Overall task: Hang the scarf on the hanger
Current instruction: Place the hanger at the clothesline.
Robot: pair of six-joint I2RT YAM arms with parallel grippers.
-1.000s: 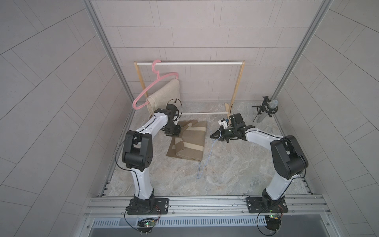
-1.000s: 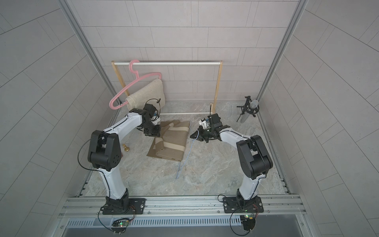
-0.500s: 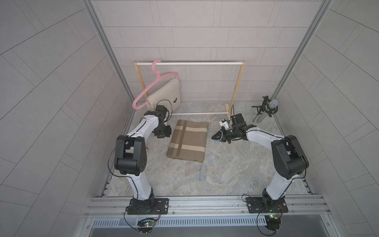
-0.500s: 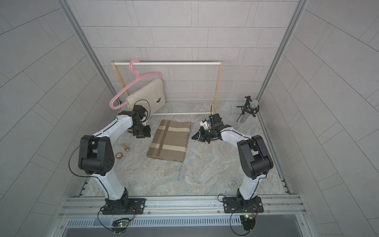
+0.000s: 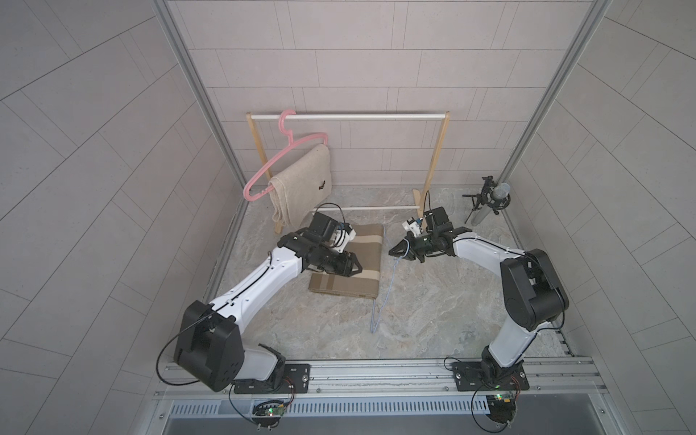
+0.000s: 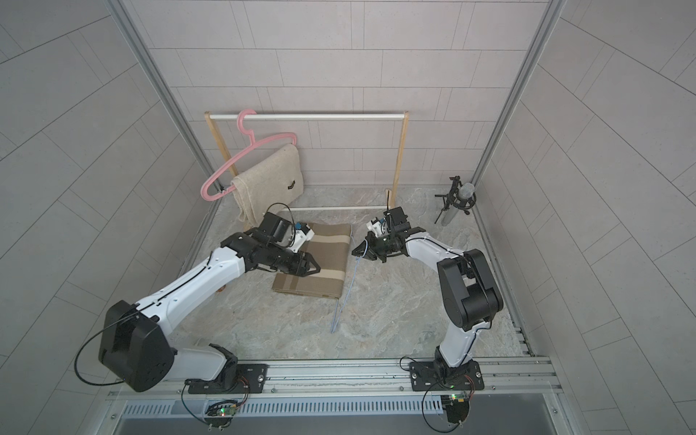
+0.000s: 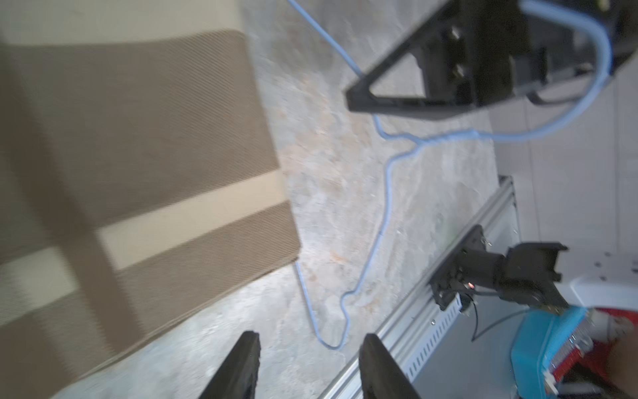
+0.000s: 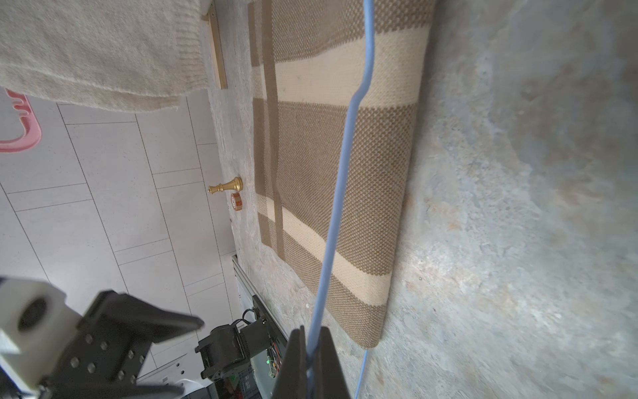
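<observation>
In both top views the striped scarf (image 5: 363, 260) (image 6: 331, 256) is seen lying folded flat on the far middle of the marble table (image 5: 433, 320). The left gripper (image 5: 354, 268) (image 6: 314, 268) is held just above the scarf's left half, jaws parted and nothing between them. The right gripper (image 5: 394, 253) (image 6: 356, 251) is seen just right of the scarf's far right corner, clenched on the thin blue hanger (image 5: 383, 297) (image 6: 344, 297), which slopes down along the scarf's right edge to beyond its near right corner. Closer detail is given by the wrist views. In the right wrist view the fingers (image 8: 293, 366) are shown pressed together on the blue wire, and a gold chess piece (image 8: 226, 186) and a small orange disc (image 8: 237, 201) are shown on the table beyond the scarf's left edge, largely hidden under the left arm from above. In the left wrist view the empty gap between the fingers (image 7: 241, 366) is shown. Only in the top views is the whole rack (image 5: 361, 116) at the far edge taken in, with a pink hanger (image 5: 278, 162) carrying a beige scarf (image 5: 301, 184) at its left end, and a microphone stand (image 5: 489, 199) in the far right corner. The striped scarf's near and right edges are left free, and bare table is left open near and right of it
</observation>
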